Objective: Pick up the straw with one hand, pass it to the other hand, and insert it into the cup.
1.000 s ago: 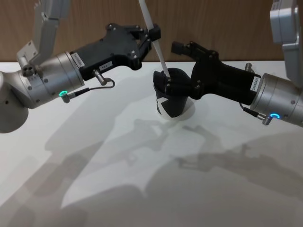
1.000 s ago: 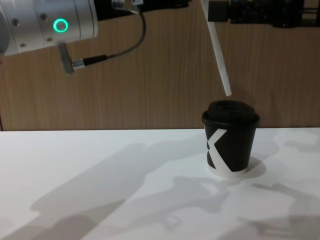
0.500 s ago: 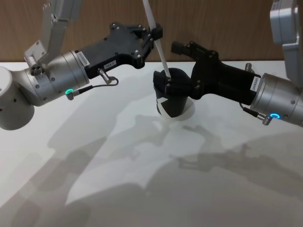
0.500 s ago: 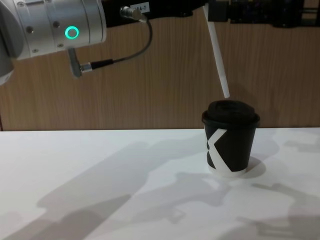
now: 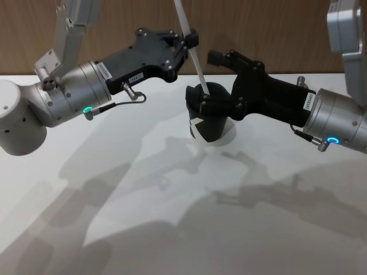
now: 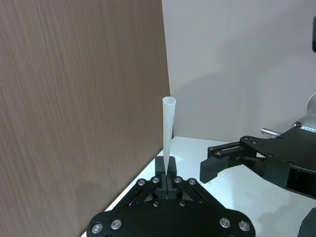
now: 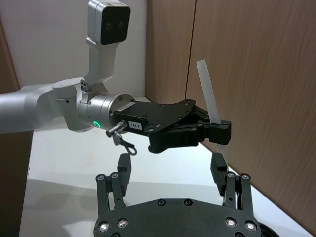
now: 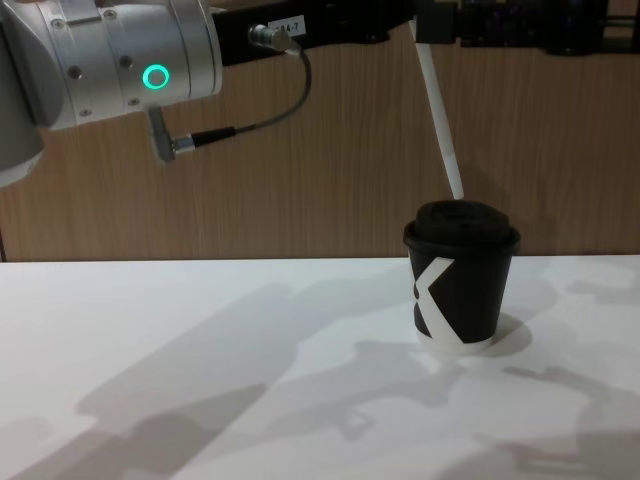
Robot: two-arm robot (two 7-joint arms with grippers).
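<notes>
Straw [image 5: 192,46]: white, tilted, clenched between the fingers of the left end effector [image 5: 186,41], high over the white counter [image 5: 143,217]. In the chest view its lower end sits just above the black lid of the cup [image 8: 462,290]; contact cannot be determined. The cup stands upright on the counter, white angular mark facing forward. Right end effector [image 7: 170,162]: released, fingers spread and holding nothing, raised close beside the straw on its right.

A lab-like robot test station is suggested: a plain white matte tabletop [image 5: 172,229] is backed by a brown wood-grain panel wall [image 8: 300,180], and a bare pale grey wall [image 6: 237,64] is seen beside it.
</notes>
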